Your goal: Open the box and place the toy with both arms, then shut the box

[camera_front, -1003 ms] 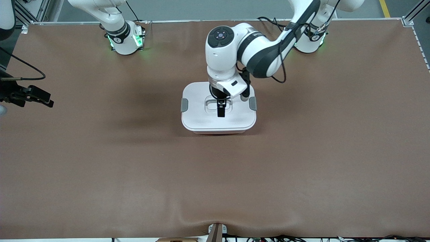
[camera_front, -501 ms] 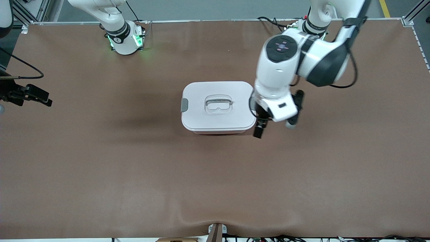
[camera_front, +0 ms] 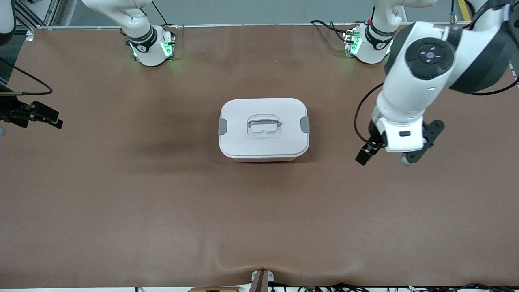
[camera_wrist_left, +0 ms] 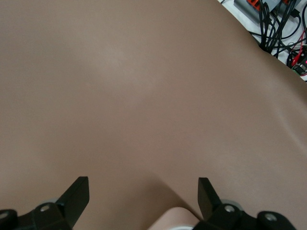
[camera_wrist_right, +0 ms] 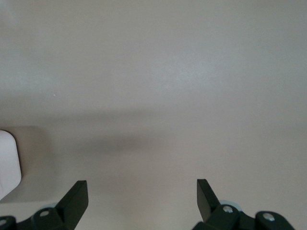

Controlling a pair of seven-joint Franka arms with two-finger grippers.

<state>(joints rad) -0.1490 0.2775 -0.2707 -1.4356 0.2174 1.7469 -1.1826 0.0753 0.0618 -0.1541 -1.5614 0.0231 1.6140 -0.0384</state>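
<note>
Retreat: my left end effector (camera_front: 363, 156) has swung off box (camera_front: 263, 129) lid toward left arm's end of counter (camera_front: 162, 202), fingers spread, empty; lid on, task prob done. Right end effector (camera_front: 40, 115) waits, open.

Looks down on a plain, pale surface (camera_wrist_right: 158, 72), bare across most of the frame. Shows the right pincer (camera_wrist_right: 142, 196) with both black fingertips (camera_wrist_right: 76, 195) spread wide apart, nothing between them, hovering over that surface. Catches a soft darker shadow band running across the middle, plus a rounded white corner of the box (camera_wrist_right: 8, 163) at the frame's edge.
</note>
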